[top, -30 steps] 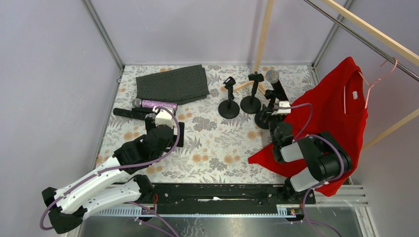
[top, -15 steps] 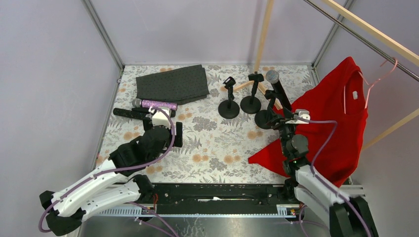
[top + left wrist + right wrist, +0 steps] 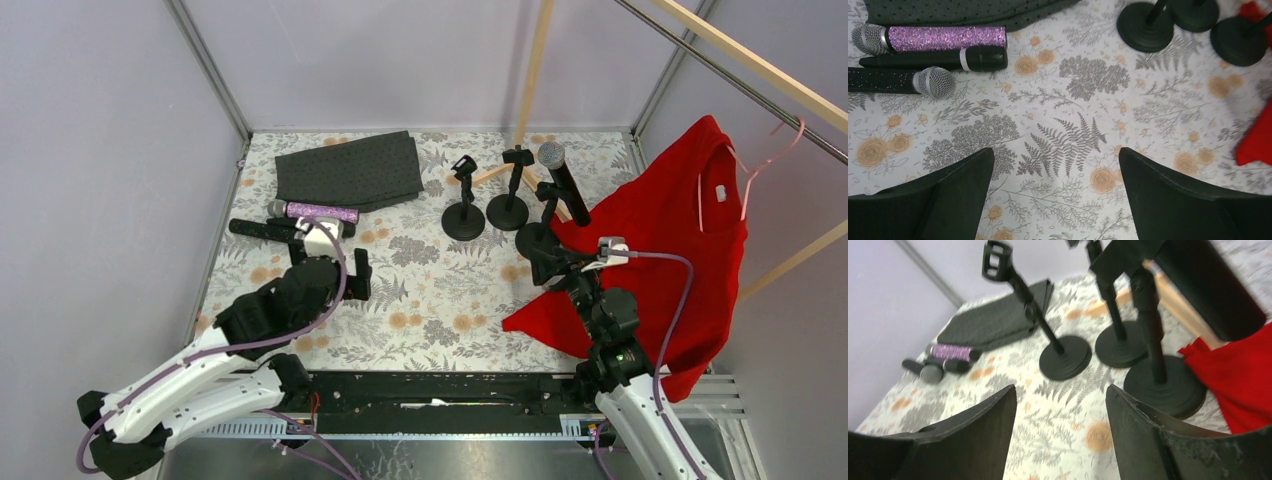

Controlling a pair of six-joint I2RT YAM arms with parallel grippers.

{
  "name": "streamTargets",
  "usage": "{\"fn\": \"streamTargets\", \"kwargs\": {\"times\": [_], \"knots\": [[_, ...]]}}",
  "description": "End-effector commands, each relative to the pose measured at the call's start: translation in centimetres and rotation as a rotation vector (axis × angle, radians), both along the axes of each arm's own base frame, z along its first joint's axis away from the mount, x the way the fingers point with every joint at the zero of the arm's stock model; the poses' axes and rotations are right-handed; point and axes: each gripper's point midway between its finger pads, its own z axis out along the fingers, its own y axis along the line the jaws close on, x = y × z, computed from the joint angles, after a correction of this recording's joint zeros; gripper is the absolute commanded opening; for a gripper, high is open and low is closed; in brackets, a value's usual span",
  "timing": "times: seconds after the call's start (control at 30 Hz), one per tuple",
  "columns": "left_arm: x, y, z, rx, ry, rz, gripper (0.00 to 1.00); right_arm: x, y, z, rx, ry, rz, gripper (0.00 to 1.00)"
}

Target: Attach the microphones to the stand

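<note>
While one black microphone [image 3: 565,185] sits, seemingly clipped, in the rightmost stand [image 3: 1163,385], left gripper [image 3: 1055,155] and right gripper [image 3: 1060,390] both hang spread wide and empty; three microphones [image 3: 933,59] lie flat.

Ahead and to the left of the left gripper [image 3: 1055,150], a speckled black microphone [image 3: 898,81] runs off the picture's edge, and just above the right gripper [image 3: 1060,387] the mounted microphone [image 3: 1208,280] is blurred, its head cut off.
</note>
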Motion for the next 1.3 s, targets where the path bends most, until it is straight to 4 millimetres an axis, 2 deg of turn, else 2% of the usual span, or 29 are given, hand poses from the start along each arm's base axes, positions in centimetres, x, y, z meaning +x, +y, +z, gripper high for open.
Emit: {"fn": "streamTargets", "kwargs": {"times": [0.0, 0.13, 0.33, 0.5, 0.57, 0.7, 0.87, 1.13, 1.27], "knots": [[-0.2, 0.0, 3.3, -0.164, -0.078, 0.019, 0.99, -1.6, 2.5, -0.5, -0.007, 0.061, 0.160, 0.72], [-0.5, 1.2, 4.3, -0.245, -0.101, 0.078, 0.99, -1.5, 2.9, -0.3, -0.039, 0.042, 0.182, 0.71], [-0.4, 1.9, 4.0, -0.222, -0.092, 0.119, 0.99, -0.5, 4.5, 0.4, -0.079, 0.015, 0.217, 0.70], [-0.1, 2.6, 3.8, -0.168, -0.103, 0.149, 0.99, 0.4, 7.9, 0.3, -0.185, -0.026, 0.236, 0.70], [0.0, 2.8, 3.4, -0.155, -0.106, 0.157, 0.99, 1.2, 9.5, -0.8, -0.234, -0.011, 0.244, 0.70], [-0.1, 2.8, 2.8, -0.156, -0.098, 0.159, 0.99, 3.6, 11.4, -0.4, -0.248, -0.043, 0.212, 0.71], [0.0, 2.6, 2.7, -0.158, -0.102, 0.152, 0.99, 7.7, 14.1, 1.3, -0.295, -0.073, 0.191, 0.72], [-0.1, 2.9, 2.9, -0.174, -0.113, 0.161, 0.99, 12.9, 15.9, 1.8, -0.414, -0.101, 0.120, 0.73], [-0.1, 2.9, 2.8, -0.174, -0.111, 0.161, 0.99, 15.3, 15.3, 1.3, -0.426, -0.085, 0.068, 0.73]]}}
